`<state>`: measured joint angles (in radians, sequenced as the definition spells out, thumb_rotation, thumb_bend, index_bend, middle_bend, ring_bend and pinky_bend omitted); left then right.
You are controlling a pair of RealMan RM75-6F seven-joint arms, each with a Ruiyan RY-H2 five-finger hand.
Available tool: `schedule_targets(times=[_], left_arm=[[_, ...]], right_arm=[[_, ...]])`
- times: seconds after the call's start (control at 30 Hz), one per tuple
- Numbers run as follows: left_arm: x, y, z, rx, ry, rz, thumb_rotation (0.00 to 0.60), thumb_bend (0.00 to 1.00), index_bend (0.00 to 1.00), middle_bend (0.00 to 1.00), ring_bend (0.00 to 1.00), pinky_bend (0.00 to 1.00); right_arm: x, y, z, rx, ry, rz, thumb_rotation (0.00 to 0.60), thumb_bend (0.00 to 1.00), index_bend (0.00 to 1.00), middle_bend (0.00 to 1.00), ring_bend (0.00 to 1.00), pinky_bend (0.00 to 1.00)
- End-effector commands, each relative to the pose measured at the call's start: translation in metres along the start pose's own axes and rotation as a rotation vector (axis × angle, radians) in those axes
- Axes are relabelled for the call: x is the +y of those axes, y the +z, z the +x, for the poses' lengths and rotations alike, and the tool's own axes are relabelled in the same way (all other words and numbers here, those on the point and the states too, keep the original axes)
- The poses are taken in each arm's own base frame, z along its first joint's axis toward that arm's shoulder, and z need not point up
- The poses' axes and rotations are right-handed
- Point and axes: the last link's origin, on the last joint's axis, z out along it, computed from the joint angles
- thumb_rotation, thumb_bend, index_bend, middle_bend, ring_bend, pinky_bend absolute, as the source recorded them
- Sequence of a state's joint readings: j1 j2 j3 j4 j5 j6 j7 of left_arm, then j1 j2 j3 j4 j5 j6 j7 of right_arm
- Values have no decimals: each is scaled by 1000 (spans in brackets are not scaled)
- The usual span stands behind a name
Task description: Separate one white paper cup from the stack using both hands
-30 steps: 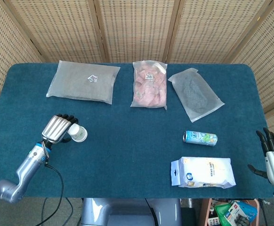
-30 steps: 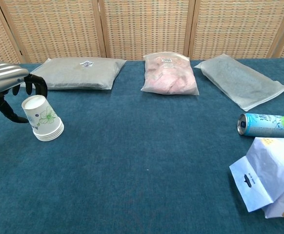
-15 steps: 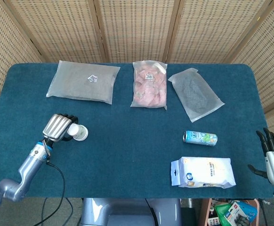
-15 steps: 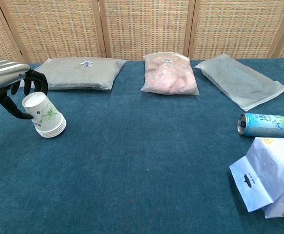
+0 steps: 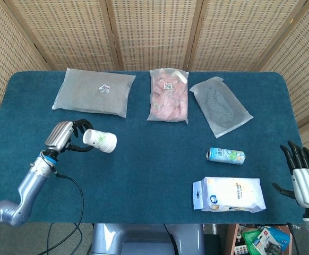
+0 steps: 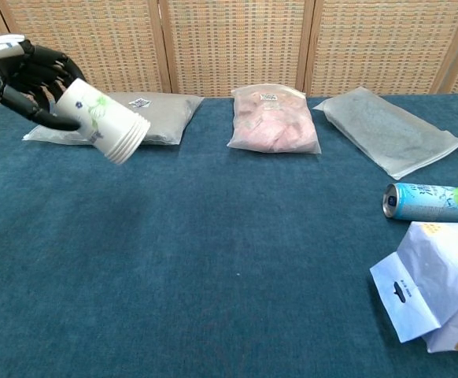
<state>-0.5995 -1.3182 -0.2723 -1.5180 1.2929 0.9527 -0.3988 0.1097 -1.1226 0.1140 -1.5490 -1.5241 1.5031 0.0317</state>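
Note:
My left hand (image 5: 64, 136) (image 6: 20, 75) holds the stack of white paper cups (image 5: 100, 141) (image 6: 103, 120) above the left side of the table. The stack has a green leaf print and lies tilted on its side, rims pointing right and slightly down. The dark fingers wrap around its base end. My right hand (image 5: 303, 172) hangs open off the table's right front edge, fingers spread and pointing up, far from the cups. It does not show in the chest view.
On the blue tablecloth (image 5: 144, 159) lie a grey bag (image 5: 93, 91), a pink packet (image 5: 169, 95), a grey pouch (image 5: 220, 105), a can on its side (image 5: 225, 155) and a white tissue pack (image 5: 230, 194).
My left hand closed around the cup stack and lifted it off the table, tipping it sideways and carrying it up and a little right. The right hand shifted slightly.

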Motion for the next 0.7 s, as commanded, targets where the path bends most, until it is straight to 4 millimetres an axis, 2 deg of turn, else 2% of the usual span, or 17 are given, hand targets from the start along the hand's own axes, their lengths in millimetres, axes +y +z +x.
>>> schedule_targets(times=[0.03, 0.17, 0.43, 0.7], left_arm=[[34, 15, 9, -44, -323, 15, 600, 188, 520, 507, 478, 551], [53, 29, 5, -90, -507, 29, 600, 190, 521, 507, 478, 551], [90, 54, -21, -187, -803, 43, 600, 212, 521, 507, 477, 551], [117, 75, -44, -264, -875, 30, 600, 215, 521, 507, 477, 551]], right_arm=[[-3, 17, 11, 67, 39, 88, 600, 0, 121, 57, 0, 0], [-1, 31, 24, 98, 35, 143, 600, 0, 186, 132, 4, 0], [-7, 63, 40, 150, 103, 249, 600, 0, 313, 263, 122, 19], [-18, 90, 49, 138, 96, 327, 600, 13, 332, 288, 140, 28]])
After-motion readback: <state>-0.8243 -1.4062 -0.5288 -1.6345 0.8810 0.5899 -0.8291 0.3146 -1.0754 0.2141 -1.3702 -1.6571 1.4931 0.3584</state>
